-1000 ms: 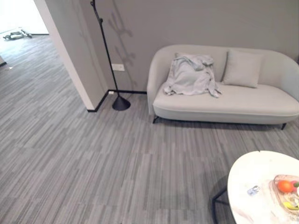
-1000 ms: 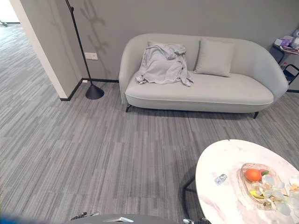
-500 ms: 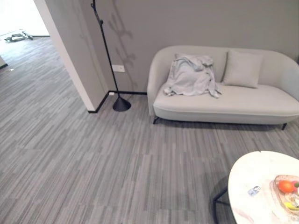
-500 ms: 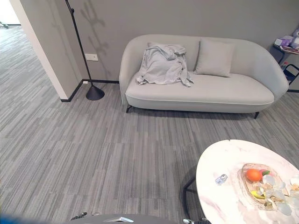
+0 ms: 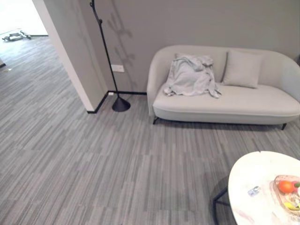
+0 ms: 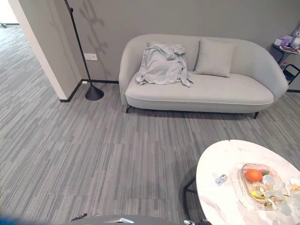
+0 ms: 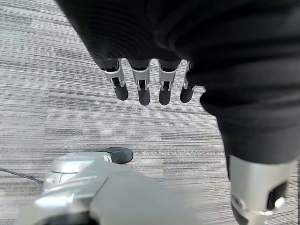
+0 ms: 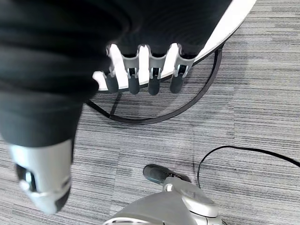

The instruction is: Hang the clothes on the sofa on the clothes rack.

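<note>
A light grey garment (image 5: 190, 76) lies crumpled on the left part of a pale grey sofa (image 5: 243, 103), draped against its backrest. A black clothes rack (image 5: 106, 52) on a round base stands on the floor to the sofa's left, by the wall. My left hand (image 7: 140, 79) hangs over the grey floor in the left wrist view, its fingers straight and holding nothing. My right hand (image 8: 145, 75) hangs beside the round table's frame in the right wrist view, fingers also straight and empty.
A grey cushion (image 5: 242, 69) leans on the sofa's back right of the garment. A round white table (image 6: 234, 187) with a fruit tray (image 6: 262, 185) stands at the near right. A wall corner (image 5: 70, 61) juts out left of the rack, with an opening beyond.
The whole picture has shifted very slightly, so the camera moved a little. The garment, sofa and rack stay in place.
</note>
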{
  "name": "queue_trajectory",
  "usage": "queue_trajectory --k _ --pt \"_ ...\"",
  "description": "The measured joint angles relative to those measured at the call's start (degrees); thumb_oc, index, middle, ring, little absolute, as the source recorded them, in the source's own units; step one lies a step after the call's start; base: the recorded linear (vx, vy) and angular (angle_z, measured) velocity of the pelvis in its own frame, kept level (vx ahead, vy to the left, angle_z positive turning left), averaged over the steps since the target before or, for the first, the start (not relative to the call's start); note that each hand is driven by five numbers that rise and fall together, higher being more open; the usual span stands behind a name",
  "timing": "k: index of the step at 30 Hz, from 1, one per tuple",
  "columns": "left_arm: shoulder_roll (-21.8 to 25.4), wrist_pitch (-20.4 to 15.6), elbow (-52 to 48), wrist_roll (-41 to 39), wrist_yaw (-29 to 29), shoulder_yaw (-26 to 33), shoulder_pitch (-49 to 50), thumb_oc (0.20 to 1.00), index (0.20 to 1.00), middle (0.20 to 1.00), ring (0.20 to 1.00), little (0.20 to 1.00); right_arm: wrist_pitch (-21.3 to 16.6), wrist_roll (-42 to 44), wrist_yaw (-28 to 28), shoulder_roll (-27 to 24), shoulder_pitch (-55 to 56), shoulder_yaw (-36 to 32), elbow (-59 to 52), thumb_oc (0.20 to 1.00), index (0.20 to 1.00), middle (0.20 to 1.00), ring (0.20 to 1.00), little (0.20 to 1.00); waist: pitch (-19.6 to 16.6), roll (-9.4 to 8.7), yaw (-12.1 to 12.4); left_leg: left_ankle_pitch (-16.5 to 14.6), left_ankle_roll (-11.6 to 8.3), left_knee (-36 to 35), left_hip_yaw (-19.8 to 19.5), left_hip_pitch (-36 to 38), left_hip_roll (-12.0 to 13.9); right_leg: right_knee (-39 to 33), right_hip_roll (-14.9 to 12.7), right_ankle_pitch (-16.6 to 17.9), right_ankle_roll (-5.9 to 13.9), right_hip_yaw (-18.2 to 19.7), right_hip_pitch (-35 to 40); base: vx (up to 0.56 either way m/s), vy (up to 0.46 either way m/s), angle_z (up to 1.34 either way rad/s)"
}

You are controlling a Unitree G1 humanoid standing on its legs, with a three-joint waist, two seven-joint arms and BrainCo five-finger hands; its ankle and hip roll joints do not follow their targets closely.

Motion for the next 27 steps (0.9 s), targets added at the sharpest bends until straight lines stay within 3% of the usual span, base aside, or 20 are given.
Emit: queue_trajectory --k 5,7,8,10,13,14,18,19,21,23,24,25,27 --pt "0.38 0.00 1.53 -0.07 0.44 -0.01 -3.46 1.000 1.000 1.000 1.000 1.000 0.22 0.00 -0.04 -0.12 -3.66 0.03 0.19 1.000 1.000 1.000 1.000 1.000 2.61 0.07 0.07 0.81 1.23 0.02 1.08 -4.86 -1.38 0.39 -1.14 1.21 1.50 1.16 -5.58 0.02 0.190 -0.12" --pt "0.09 0.04 1.62 -0.34 0.39 -0.76 -5.55 1.000 1.000 1.000 1.000 1.000 0.16 0.02 -0.04 -0.82 -5.51 -0.85 0.18 1.000 1.000 1.000 1.000 1.000 5.18 1.51 0.02 0.82 2.95 0.01 1.18 -5.70 -1.77 9.45 -2.14 0.37 3.53 0.83 -10.91 0.07 0.236 -0.17" --pt "0.03 0.03 1.58 -0.37 0.40 -0.76 -5.94 1.000 1.000 1.000 1.000 1.000 0.16 0.03 -0.03 -0.97 -5.82 -1.11 0.15 1.000 1.000 1.000 1.000 1.000 5.68 2.03 -0.04 0.85 3.10 0.02 1.26 -5.57 -1.59 12.02 -2.16 0.37 3.53 0.39 -12.07 0.06 0.116 -0.08" --pt "0.33 -0.04 1.51 -0.51 0.43 -1.12 -6.97 1.000 1.000 1.000 1.000 1.000 0.20 0.08 0.05 -0.96 -6.36 -0.93 0.18 1.000 1.000 1.000 1.000 1.000 6.87 3.36 -0.24 0.77 4.89 0.36 1.31 -4.29 -1.02 24.35 -3.31 -0.77 3.68 -0.83 -17.17 0.11 0.104 0.03" --pt "1.04 0.06 1.87 -0.99 0.49 -2.31 -7.57 1.000 1.000 1.000 1.000 1.000 0.19 0.22 0.07 -0.45 -5.73 -0.98 -0.14 1.000 1.000 1.000 1.000 1.000 7.57 2.27 -0.63 -0.42 6.83 0.87 1.22 -3.07 -2.55 38.33 -5.69 -1.79 3.99 0.48 -24.77 0.28 0.003 -0.03" --pt "1.01 0.12 2.13 -0.99 0.50 -2.39 -7.46 1.000 1.000 1.000 1.000 1.000 0.20 0.23 0.07 -0.45 -5.72 -0.97 -0.22 1.000 1.000 1.000 1.000 1.000 7.64 2.22 -1.20 -0.57 6.74 0.77 0.97 -3.00 -2.62 35.75 -5.68 -2.43 4.43 0.24 -25.51 0.33 -0.070 0.11" --pt "0.69 -0.01 2.46 -0.95 0.72 -2.28 -7.80 1.000 1.000 1.000 1.000 1.000 0.19 0.87 0.04 -0.51 -5.50 -1.08 -0.23 1.000 1.000 1.000 1.000 1.000 7.61 0.55 -2.93 -2.23 6.26 0.49 0.41 -2.40 -3.99 10.00 -5.15 -1.24 5.84 -0.08 -24.60 0.46 -0.116 0.10" --pt "0.12 -0.05 4.13 -0.93 0.87 -1.57 -8.79 1.000 1.000 1.000 1.000 1.000 0.17 1.35 0.01 -0.54 -5.07 -1.27 -0.17 1.000 1.000 1.000 1.000 1.000 7.70 0.55 -3.92 -3.34 6.06 1.16 -0.35 -2.47 -4.13 -0.66 -4.99 0.82 8.14 -2.03 -23.15 0.33 -0.077 0.22" --pt "-0.54 -0.18 4.25 -0.84 0.90 -1.14 -9.14 1.000 1.000 1.000 1.000 1.000 0.28 1.34 -0.08 -0.63 -4.88 -1.24 -1.09 1.000 1.000 1.000 1.000 1.000 8.59 0.63 -4.63 -5.04 6.28 1.66 -1.87 -0.90 -4.16 -0.49 -5.64 1.96 8.89 -4.63 -24.45 0.50 -0.138 0.33" --pt "-1.13 -0.47 4.43 -0.37 0.89 -1.13 -7.83 1.000 1.000 1.000 1.000 1.000 0.91 1.32 -0.03 -0.52 -3.67 -1.20 0.17 1.000 1.000 1.000 1.000 1.000 7.89 0.89 -4.88 -9.17 5.48 1.85 -2.47 2.68 -3.97 -0.12 -5.52 3.04 7.96 -7.28 -24.09 0.72 -0.272 0.35" --pt "-1.59 -0.48 5.63 0.14 0.86 -1.23 -6.37 1.000 1.000 1.000 1.000 1.000 1.23 1.30 0.00 -0.52 -2.37 -1.14 0.45 1.000 1.000 1.000 1.000 1.000 5.39 1.11 -5.87 -12.31 3.94 1.52 -4.69 5.84 -2.00 0.03 -4.05 3.77 6.32 -8.35 -21.75 0.83 -0.372 0.58" --pt "-1.93 -0.42 6.58 0.15 0.97 -1.61 -5.18 1.000 1.000 1.000 1.000 1.000 1.37 1.31 -0.06 -0.46 -2.30 -1.17 1.33 1.000 1.000 1.000 1.000 1.000 4.91 2.62 -6.05 -13.46 1.97 2.94 -5.16 7.67 0.31 1.21 -2.06 4.36 4.00 -8.81 -19.82 0.76 -0.363 0.77" --pt "-1.38 -0.48 6.30 0.11 0.93 -1.67 -4.30 1.000 1.000 1.000 1.000 1.000 1.41 1.36 0.12 0.16 -1.88 -1.08 1.39 1.000 1.000 1.000 1.000 1.000 3.41 1.56 -6.00 -14.29 -2.02 17.87 -5.56 2.87 1.66 1.68 -0.98 5.19 3.28 -8.68 -16.24 0.40 -0.183 0.70"
